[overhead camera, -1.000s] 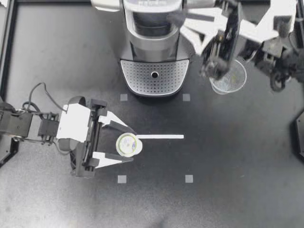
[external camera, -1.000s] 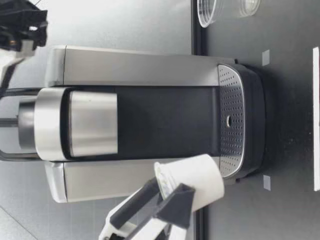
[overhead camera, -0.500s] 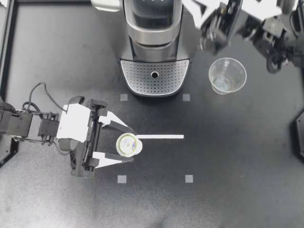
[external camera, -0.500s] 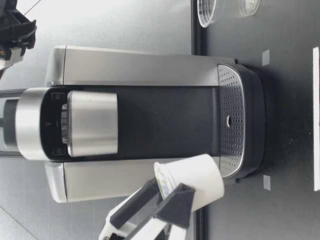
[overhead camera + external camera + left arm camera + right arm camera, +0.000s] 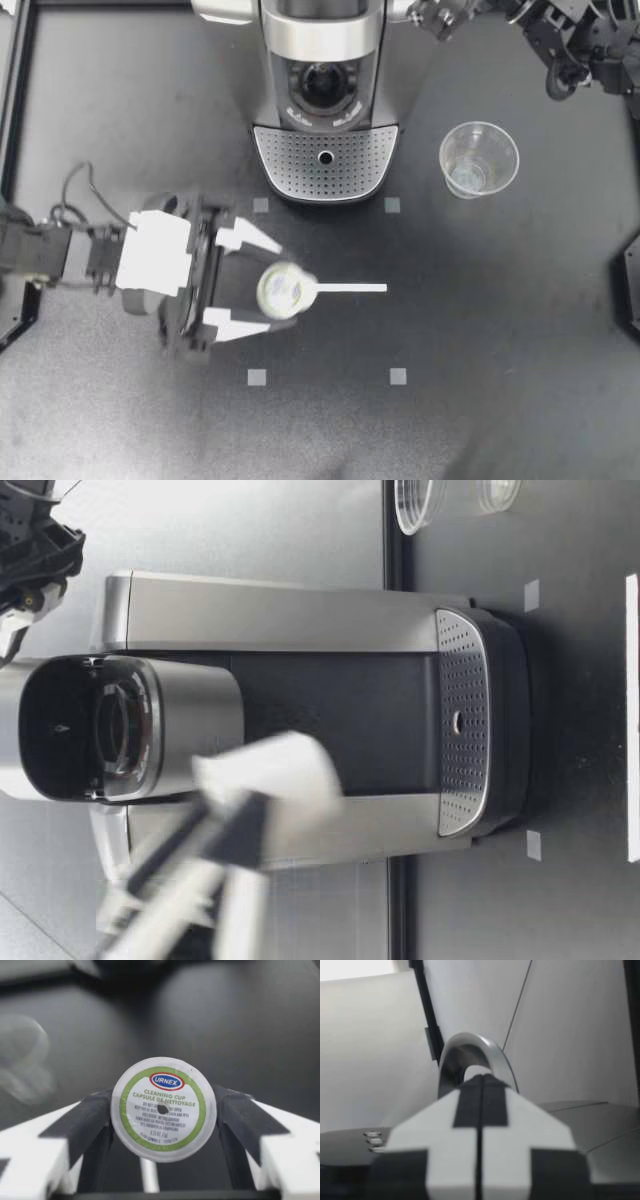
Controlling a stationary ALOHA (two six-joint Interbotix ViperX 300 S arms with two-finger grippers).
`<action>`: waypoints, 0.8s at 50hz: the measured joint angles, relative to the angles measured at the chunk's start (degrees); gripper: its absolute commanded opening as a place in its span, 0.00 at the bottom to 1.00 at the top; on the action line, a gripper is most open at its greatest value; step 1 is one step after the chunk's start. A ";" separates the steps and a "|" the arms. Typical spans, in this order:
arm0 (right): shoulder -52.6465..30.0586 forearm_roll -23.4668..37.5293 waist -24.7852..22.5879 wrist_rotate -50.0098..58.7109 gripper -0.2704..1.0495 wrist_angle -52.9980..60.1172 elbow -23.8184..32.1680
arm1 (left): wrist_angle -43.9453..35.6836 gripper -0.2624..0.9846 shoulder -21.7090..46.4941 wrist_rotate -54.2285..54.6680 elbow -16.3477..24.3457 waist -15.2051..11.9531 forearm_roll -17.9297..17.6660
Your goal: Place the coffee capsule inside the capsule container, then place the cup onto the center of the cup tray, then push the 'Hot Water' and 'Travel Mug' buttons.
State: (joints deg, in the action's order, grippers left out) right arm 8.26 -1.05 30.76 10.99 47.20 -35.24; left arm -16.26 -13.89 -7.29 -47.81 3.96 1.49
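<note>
At the table's 9 o'clock side in the top view, my left gripper (image 5: 270,290) is grasping the coffee capsule (image 5: 285,290). 1 white finger is pressing it from the 12 o'clock side and 1 from the 6 o'clock side. The capsule is sitting over the 9 o'clock end of a white tape strip (image 5: 350,288), near the table's (image 5: 520,380) middle. 4 small grey squares (image 5: 260,205) are lying around that strip.

In the left wrist view the capsule (image 5: 162,1102) is facing the camera with its foil lid, and both dark finger pads (image 5: 85,1120) are touching its rim. In the low view the capsule (image 5: 270,780) is showing as a blur. It is hanging above the table, nearer to that camera than the coffee machine (image 5: 300,620).

In the top view the coffee machine (image 5: 325,40) is standing at 12 o'clock with its lid raised, and the capsule container (image 5: 322,85) is lying open to the camera above. The perforated cup tray (image 5: 290,165) is jutting from the machine's 6 o'clock side. The clear plastic cup (image 5: 478,160) is standing upright at 3 o'clock of the tray, apart from the machine.

My right arm (image 5: 575,35) is reaching in at the 1 o'clock corner. In the right wrist view my right gripper (image 5: 480,1085) is clenched, its 2 fingers meeting along 1 seam, and the machine's silvery handle (image 5: 470,1050) is curving just ahead of the tips. I cannot tell whether they are touching it.
</note>
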 measured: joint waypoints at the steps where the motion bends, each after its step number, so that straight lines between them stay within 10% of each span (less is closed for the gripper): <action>1: 0.00 0.00 0.18 -0.09 0.21 -0.09 0.00 | 0.00 0.64 -0.26 -0.79 0.26 -0.18 0.00; 40: 11.78 0.00 1.41 0.53 0.21 4.57 -10.02 | 0.00 0.64 -10.99 -39.99 8.35 -6.50 -0.44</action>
State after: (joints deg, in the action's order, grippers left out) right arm 20.04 -1.05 32.17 11.51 51.77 -45.26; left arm -16.26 -24.87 -47.29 -39.46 -2.55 1.05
